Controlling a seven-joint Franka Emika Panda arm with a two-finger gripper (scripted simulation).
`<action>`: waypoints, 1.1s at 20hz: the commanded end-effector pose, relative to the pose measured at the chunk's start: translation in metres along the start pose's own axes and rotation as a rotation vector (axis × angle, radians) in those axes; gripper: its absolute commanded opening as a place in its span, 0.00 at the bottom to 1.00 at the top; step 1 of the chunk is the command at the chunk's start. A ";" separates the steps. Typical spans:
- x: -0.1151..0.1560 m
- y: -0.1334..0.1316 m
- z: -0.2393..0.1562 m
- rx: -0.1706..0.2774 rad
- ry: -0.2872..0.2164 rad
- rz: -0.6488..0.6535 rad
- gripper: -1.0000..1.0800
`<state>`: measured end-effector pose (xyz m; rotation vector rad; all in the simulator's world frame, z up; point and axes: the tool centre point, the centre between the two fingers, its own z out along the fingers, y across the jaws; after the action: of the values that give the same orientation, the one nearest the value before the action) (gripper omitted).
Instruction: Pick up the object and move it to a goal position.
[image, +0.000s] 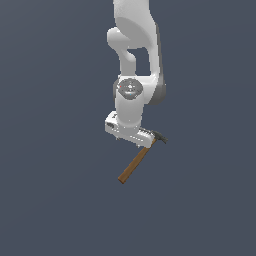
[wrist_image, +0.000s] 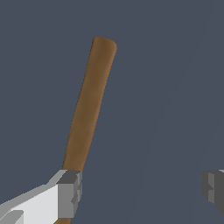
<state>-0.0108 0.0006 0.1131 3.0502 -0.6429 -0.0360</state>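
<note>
In the exterior view the hammer (image: 136, 163) lies slanted on the grey table (image: 50, 200). Its brown handle runs from the near left end up to the dark head at the far right, and that head sits just beside the arm's wrist.

The claw (image: 131, 139) hangs low over the head end of the handle.

In the wrist view its two fingers stand spread wide. One pad (wrist_image: 70, 192) is over part of the handle (wrist_image: 87, 109), though I cannot tell whether it touches. The other pad (wrist_image: 213, 189) is well apart, with bare table between them.

So nothing is gripped yet. By my reading the approach is nearly done. Closing on the handle, lifting it and carrying it to the goal are all left. No goal marker shows in either view.
</note>
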 end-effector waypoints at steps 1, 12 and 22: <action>-0.003 -0.008 0.007 0.005 0.002 0.060 0.96; -0.018 -0.039 0.034 0.024 0.009 0.296 0.96; -0.025 -0.050 0.045 0.031 0.012 0.395 0.96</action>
<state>-0.0147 0.0550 0.0683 2.8927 -1.2231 -0.0019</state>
